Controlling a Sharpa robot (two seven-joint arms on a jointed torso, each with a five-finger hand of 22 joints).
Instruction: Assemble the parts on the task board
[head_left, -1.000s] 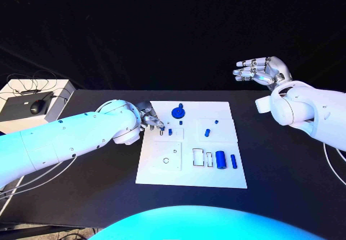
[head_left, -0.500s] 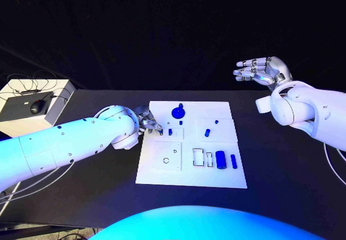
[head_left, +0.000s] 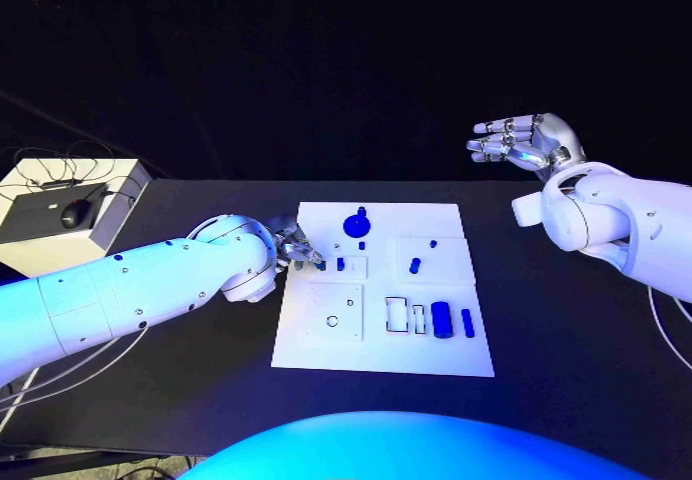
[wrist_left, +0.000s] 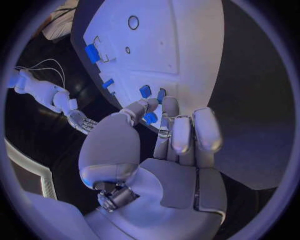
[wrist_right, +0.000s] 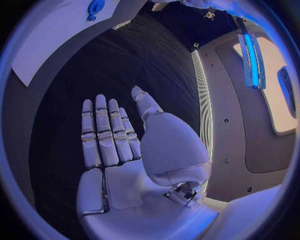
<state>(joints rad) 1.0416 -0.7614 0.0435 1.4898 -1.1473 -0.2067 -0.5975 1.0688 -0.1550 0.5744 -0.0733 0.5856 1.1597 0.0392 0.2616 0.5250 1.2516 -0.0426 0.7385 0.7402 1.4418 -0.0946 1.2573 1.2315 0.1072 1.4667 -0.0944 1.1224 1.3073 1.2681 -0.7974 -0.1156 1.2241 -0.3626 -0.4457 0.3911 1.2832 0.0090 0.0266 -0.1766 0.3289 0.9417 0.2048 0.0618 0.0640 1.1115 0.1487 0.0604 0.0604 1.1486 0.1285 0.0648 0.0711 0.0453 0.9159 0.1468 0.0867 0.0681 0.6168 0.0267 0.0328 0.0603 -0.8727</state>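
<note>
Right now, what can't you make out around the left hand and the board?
- Left hand, head view: the fingers are in view, but the fine detail of the grip is too blurry to make out there.
- Small blue part, left wrist view: sits at the fingertips; its shape is mostly covered by them.
- Board, left wrist view: the far end is cut off by the circle's rim.
- Board holes, head view: too small to read.

White arms (head_left: 144, 285), silver many-fingered robot hand (wrist_right: 125, 145).
</note>
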